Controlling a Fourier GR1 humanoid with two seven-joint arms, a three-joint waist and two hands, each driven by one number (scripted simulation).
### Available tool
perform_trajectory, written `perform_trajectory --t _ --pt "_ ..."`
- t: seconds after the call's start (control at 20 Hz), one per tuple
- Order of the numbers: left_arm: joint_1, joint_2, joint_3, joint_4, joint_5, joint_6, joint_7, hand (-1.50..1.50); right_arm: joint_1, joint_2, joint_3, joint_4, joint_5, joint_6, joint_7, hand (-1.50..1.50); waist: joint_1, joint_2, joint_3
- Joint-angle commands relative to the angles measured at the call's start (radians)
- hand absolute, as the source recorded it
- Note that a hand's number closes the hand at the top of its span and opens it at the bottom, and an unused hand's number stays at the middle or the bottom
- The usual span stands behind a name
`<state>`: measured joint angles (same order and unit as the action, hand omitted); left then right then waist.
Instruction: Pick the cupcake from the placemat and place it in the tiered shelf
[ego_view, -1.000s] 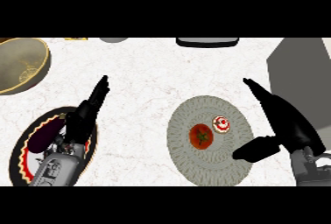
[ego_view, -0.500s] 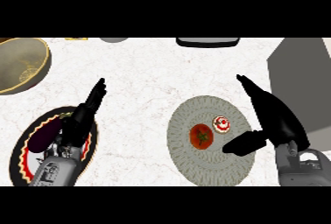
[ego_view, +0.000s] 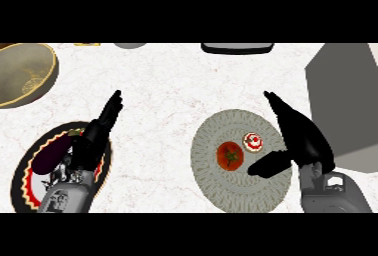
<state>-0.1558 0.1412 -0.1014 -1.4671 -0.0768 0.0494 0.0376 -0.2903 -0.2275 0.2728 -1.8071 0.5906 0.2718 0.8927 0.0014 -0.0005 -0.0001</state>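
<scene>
**Open right hand beside the cupcake, a tomato close enough to be caught instead**

Nearest the viewer, two grey forearms enter from the lower edge. The left hand (ego_view: 100, 130) rests open at the left, fingers straight, over a dark patterned plate (ego_view: 22, 187) that carries an aubergine (ego_view: 52, 152). The right hand (ego_view: 299, 137) is spread wide at the right edge of the round grey placemat (ego_view: 236, 192), thumb pointing inward, holding nothing. On the placemat the small cupcake (ego_view: 253, 142) sits just beside a red tomato (ego_view: 230, 155), the thumb near both. Closing from here may well pinch or shove the tomato, or tip the cupcake. Farther right stands the grey tiered shelf (ego_view: 343, 95). Far left is a golden bowl (ego_view: 26, 75).
</scene>
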Motion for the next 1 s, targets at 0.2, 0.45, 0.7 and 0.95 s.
perform_trajectory --t 0.2,0.45,0.7,0.95 --pt "-0.090 -0.042 0.044 0.175 -0.027 -0.007 -0.066 0.00 0.049 0.031 -0.021 -0.011 0.051 0.061 -0.019 -1.50 -0.005 0.001 0.000" --pt "-0.011 -0.036 0.025 0.002 -0.026 -0.043 -0.005 0.00 0.023 0.080 -0.020 0.119 0.126 0.025 -0.086 -1.50 0.000 0.000 0.000" --pt "-0.076 -0.047 0.050 0.069 -0.050 -0.028 -0.003 0.00 0.012 0.075 -0.058 0.181 0.155 0.026 -0.134 -1.50 -0.002 0.001 0.000" --pt "-0.026 -0.072 0.036 0.066 -0.082 -0.008 -0.042 0.00 0.049 0.067 -0.075 0.183 0.171 0.045 -0.175 -1.50 -0.002 0.000 0.000"
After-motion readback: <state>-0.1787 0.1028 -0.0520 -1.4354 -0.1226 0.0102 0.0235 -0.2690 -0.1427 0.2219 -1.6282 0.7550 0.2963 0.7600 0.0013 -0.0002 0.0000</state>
